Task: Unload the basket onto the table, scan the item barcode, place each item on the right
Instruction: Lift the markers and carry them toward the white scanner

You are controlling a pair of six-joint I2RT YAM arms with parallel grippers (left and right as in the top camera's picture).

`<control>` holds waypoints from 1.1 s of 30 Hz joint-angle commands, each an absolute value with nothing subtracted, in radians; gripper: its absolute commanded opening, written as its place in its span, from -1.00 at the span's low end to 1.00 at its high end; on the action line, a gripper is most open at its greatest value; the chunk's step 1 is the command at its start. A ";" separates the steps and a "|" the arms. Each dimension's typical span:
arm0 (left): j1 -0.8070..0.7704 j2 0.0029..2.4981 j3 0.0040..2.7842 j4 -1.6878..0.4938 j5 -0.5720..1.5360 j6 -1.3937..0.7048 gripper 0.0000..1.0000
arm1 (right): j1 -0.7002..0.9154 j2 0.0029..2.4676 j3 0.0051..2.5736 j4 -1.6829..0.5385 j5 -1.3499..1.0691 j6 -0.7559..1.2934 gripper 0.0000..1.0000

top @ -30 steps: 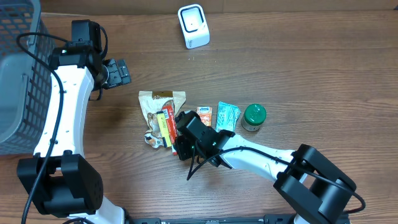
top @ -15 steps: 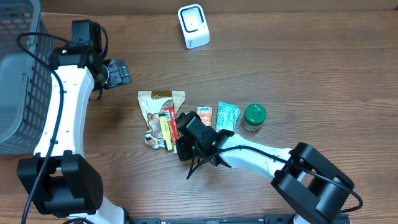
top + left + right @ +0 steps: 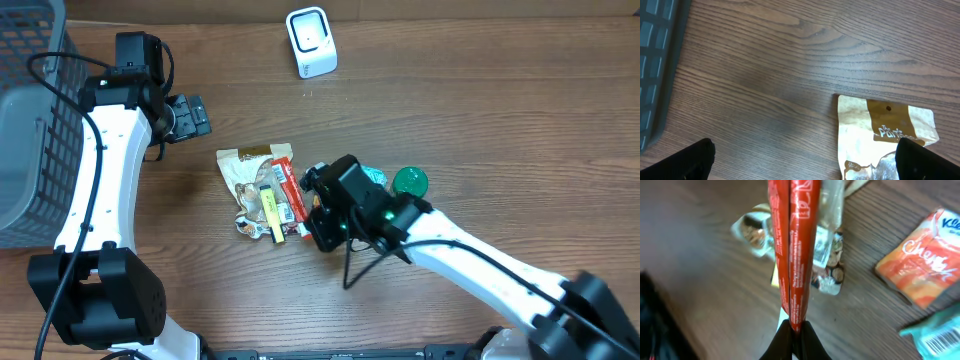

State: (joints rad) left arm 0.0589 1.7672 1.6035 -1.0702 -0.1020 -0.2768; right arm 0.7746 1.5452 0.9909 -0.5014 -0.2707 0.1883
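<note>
Wood-grain counter [image 3: 500,120] carries a white scanner [image 3: 311,41] at the far edge and a grey basket [image 3: 30,120] at the left edge. Near the middle lies a brown pouch [image 3: 245,170] with a yellow packet [image 3: 270,210] on its lower part. The right hand [image 3: 795,330] is clenched on one end of a red packet [image 3: 792,245], which runs edge-on away from the fingertips, over the pouch; it seems lifted off the pile, though the blur makes that unsure. An orange pack [image 3: 917,272] and a teal pack [image 3: 935,335] lie just to its right, and a green-lidded jar [image 3: 409,181] stands beyond them. The left hand [image 3: 185,116] hangs spread wide and holds nothing, between basket and pouch, well apart from the scanner.
</note>
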 commanded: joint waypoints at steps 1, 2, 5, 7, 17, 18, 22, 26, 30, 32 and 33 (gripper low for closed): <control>0.052 1.752 1.619 -1.069 -0.107 -0.254 1.00 | 0.757 1.450 1.017 -0.550 -0.310 -0.033 -0.93; 0.052 1.752 1.619 -1.069 -0.107 -0.254 0.99 | 0.757 1.431 1.017 -0.568 -0.320 -0.084 -0.93; 0.052 1.752 1.619 -1.069 -0.107 -0.254 1.00 | 0.757 1.363 1.017 -0.641 -0.319 -0.239 -0.93; 0.052 1.752 1.619 -1.069 -0.107 -0.254 1.00 | 0.757 1.325 1.017 -0.682 -0.319 -0.316 -0.93; 0.052 1.752 1.619 -1.069 -0.107 -0.254 0.99 | 0.735 1.208 1.017 -0.847 -0.315 -0.454 -0.93; 0.052 1.752 1.619 -1.069 -0.107 -0.254 1.00 | 0.727 1.208 1.017 -0.849 -0.312 -0.453 -0.93; 0.052 1.752 1.619 -1.069 -0.107 -0.254 1.00 | 0.688 1.208 1.054 -0.868 -0.263 -0.439 -0.93; 0.052 1.752 1.619 -1.069 -0.107 -0.254 1.00 | 0.668 1.209 1.156 -0.922 -0.196 -0.439 -0.93; 0.052 1.752 1.619 -1.069 -0.107 -0.254 1.00 | 0.630 1.248 1.336 -1.015 -0.167 -0.439 -0.93; 0.052 1.752 1.619 -1.069 -0.107 -0.254 1.00 | 0.610 1.289 1.441 -1.067 -0.130 -0.439 -0.93; 0.052 1.752 1.619 -1.069 -0.107 -0.254 1.00 | 0.599 1.318 1.507 -1.095 -0.092 -0.439 -0.93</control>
State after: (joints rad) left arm 0.0589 1.7676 1.6035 -1.0698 -0.1024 -0.2768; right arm 0.6289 1.2606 1.3560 -1.0595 -0.1814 -0.4328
